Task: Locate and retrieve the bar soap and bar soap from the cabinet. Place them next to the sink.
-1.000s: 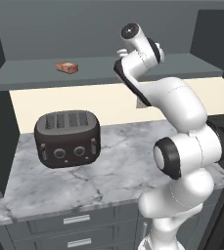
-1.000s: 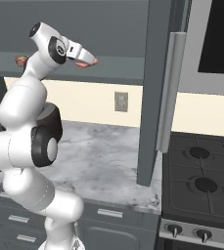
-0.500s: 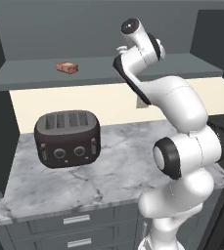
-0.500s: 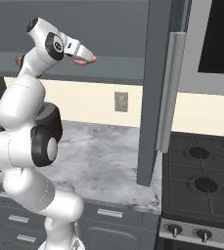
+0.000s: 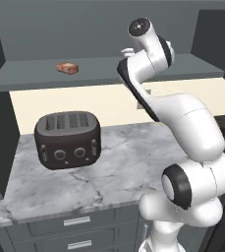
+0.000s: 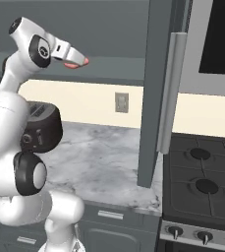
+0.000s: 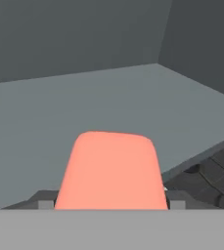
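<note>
My gripper (image 6: 77,62) is shut on the flat coral-pink bar soap (image 6: 78,62), held just above the front of the cabinet's shelf board (image 6: 115,69). The hand view looks along that pink bar soap (image 7: 111,171), which covers the fingertips, with the grey shelf (image 7: 84,97) under it. The second bar soap (image 5: 67,68), reddish-brown and blocky, lies on the shelf (image 5: 30,78) well to the left of my arm. The sink is out of view.
A dark toaster (image 5: 69,139) stands on the marble counter (image 5: 128,162) below the shelf. An upright dark cabinet door with a long silver handle (image 6: 170,93) stands to the right. Beyond it is a stove (image 6: 202,184). Grey drawers (image 5: 70,222) run under the counter.
My gripper, still shut on the pink bar soap, has drawn back slightly from the shelf. The brown bar soap has not moved.
</note>
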Available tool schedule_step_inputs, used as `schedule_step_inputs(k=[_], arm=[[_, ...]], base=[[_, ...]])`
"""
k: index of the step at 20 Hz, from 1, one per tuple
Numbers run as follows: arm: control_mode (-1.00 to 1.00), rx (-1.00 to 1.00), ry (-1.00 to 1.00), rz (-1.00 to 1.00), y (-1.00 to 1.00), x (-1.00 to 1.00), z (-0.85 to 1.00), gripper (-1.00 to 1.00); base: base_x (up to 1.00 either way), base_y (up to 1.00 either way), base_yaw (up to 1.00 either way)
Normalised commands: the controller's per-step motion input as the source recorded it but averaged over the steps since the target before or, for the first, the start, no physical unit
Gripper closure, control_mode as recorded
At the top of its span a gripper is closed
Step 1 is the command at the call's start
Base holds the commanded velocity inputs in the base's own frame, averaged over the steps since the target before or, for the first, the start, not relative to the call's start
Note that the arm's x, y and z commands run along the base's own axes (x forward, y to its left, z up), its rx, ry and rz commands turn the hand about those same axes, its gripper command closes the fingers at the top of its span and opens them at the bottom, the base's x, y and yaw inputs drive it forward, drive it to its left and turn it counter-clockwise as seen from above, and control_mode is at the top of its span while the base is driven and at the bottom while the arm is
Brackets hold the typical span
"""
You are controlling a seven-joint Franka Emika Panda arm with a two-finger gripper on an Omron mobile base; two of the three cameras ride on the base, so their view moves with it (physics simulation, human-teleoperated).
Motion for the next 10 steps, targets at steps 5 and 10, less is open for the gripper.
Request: schedule_step_inputs(k=[5,10], arm=[[-1.0,0.0,-0.04,0.12,-0.03,-0.99,0.01,1.0],[-1.0,0.0,0.0,0.11,0.0,-0.91,0.26,1.0]], base=[[0.0,0.0,0.0],[0.0,0.0,0.0]])
